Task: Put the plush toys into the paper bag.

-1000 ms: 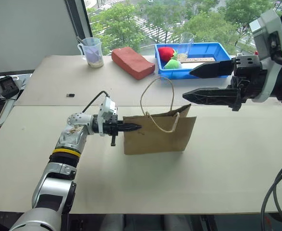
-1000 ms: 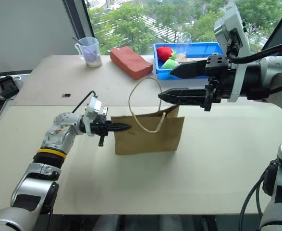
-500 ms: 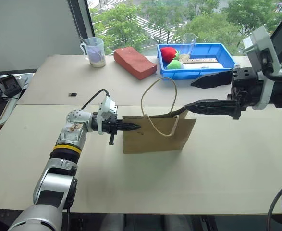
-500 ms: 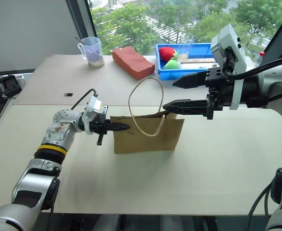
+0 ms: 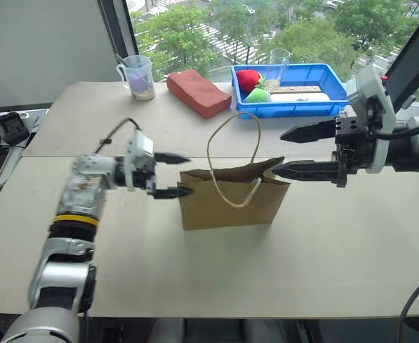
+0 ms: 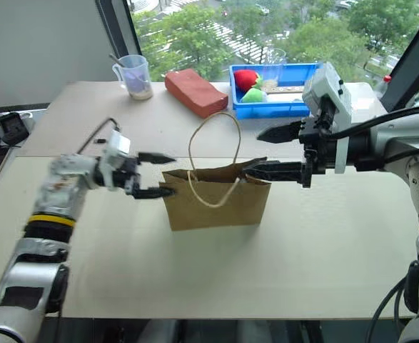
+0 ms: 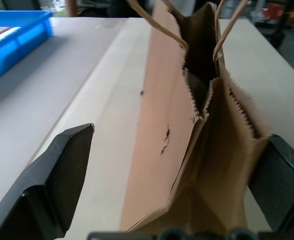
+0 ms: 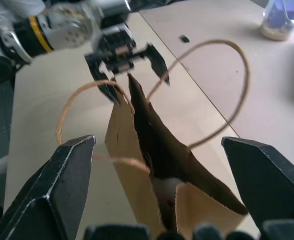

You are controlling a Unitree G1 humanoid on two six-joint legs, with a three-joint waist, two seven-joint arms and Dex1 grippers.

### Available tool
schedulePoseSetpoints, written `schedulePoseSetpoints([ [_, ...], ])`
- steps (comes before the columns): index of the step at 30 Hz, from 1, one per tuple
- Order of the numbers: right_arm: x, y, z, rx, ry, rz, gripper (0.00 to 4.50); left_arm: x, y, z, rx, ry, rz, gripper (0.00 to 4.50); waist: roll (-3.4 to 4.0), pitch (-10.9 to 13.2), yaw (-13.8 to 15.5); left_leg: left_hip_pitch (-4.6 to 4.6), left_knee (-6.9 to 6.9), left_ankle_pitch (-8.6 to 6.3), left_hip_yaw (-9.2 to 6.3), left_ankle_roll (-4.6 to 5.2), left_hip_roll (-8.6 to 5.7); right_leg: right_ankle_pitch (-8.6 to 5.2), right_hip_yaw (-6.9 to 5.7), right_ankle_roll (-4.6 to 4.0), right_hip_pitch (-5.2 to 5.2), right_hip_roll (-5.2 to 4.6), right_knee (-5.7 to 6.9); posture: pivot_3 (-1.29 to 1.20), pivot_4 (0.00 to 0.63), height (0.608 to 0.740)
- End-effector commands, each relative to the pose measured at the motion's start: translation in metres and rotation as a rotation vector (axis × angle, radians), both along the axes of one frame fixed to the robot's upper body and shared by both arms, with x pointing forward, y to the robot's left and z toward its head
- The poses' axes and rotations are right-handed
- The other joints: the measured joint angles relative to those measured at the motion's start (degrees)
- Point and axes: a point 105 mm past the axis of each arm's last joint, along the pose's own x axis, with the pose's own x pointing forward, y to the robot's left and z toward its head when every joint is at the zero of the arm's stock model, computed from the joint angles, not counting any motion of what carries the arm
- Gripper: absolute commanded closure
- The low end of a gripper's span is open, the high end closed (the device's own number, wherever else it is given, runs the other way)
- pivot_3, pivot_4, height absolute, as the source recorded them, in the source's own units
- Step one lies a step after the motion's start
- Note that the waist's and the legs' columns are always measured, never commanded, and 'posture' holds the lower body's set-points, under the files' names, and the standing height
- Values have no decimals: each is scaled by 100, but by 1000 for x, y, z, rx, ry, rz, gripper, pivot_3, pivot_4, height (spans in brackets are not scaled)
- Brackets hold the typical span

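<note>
Near the middle of the table [image 5: 352,236] the paper bag [image 5: 227,204] stands upright, mouth partly open, one cord handle [image 5: 232,143] arching high above its rim and the other drooping over its front face. Through the right wrist view something pale [image 8: 163,189] shows low inside the bag; what it is cannot be told.

Left gripper [image 5: 172,175]: at the bag's left end, level with its top edge, fingers spread wide, one to each side of that end, nothing clamped. Whether a fingertip touches the paper cannot be told.

Right gripper [image 5: 288,151]: at the bag's right end, pointing left along it, fingers wide apart and empty. Its lower finger [image 5: 305,171] lies at the raised right corner of the rim; its upper finger [image 5: 309,132] sits clear above and behind.

Behind the bag: blue tray [image 5: 330,75] with a red fruit-like toy [image 5: 249,78] and a green one [image 5: 258,95], a reddish-brown brick [image 5: 198,93] beside it, then a plastic measuring cup [image 5: 138,76] further left
</note>
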Motion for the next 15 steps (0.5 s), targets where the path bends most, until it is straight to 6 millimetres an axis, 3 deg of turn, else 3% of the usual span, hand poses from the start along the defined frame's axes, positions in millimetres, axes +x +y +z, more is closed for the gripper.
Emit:
schedulePoseSetpoints([
  [1, 0, -19, 10, 7, -79, -65, 0, -10, 22, 36, -14, -57, 191, 68, 0, 1, 1, 0, -2, -1, 0, 2, 1, 0, 0, 1, 0, 0, -2, 0, 150, 740],
  [5, 4, -33, -3, 21, -53, -124, 0, -22, 48, 43, 59, -81, 347, 68, 0, 1, 5, 4, -2, -2, 1, 2, 3, -1, -1, 2, 1, 0, -10, 0, 150, 740],
  [8, 13, -58, -19, 9, -39, -214, 0, -26, 76, 49, 146, -131, 481, 68, -1, 2, 39, 9, -1, -1, 3, 2, 3, -2, -1, 3, 3, 1, -18, 0, 150, 740],
  [12, 21, -81, -27, -14, -47, -267, 0, -27, 82, 57, 144, -142, 490, 68, 1, 4, 80, 10, 1, -1, 8, 1, 2, -2, 1, 1, 6, 0, -19, 0, 150, 740],
  [15, 25, -85, -28, -15, -53, -267, 0, -27, 81, 58, 160, -151, 475, 68, 1, 4, 77, 14, 0, -1, 8, 0, 3, -2, 1, 1, 7, 1, -16, 0, 150, 740],
])
